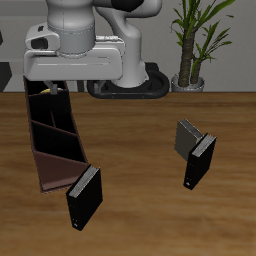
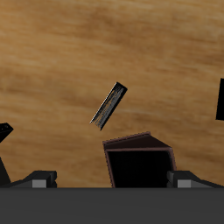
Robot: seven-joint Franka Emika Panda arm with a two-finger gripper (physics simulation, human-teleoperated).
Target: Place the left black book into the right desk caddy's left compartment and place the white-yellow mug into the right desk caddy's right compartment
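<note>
The right desk caddy [image 1: 55, 140], reddish-brown outside and black inside, lies lengthwise on the table. A black book [image 1: 200, 160] stands far from it across the table, next to a grey book [image 1: 186, 137]. My gripper [image 1: 52, 90] hangs high over the caddy, open and empty. In the wrist view my gripper [image 2: 112, 178] has its fingers [image 2: 39, 179] wide apart, and one end section of the caddy [image 2: 138, 140] shows between them, black inside and empty. The white-yellow mug does not show in the wrist view.
Another black book [image 1: 85, 197] stands upright beside the caddy's end near the table's front edge; it also shows in the wrist view [image 2: 109, 105]. Dark objects are cut by the wrist view's edges [image 2: 220, 98] [image 2: 4, 131]. A potted plant [image 1: 195, 40] stands behind the table.
</note>
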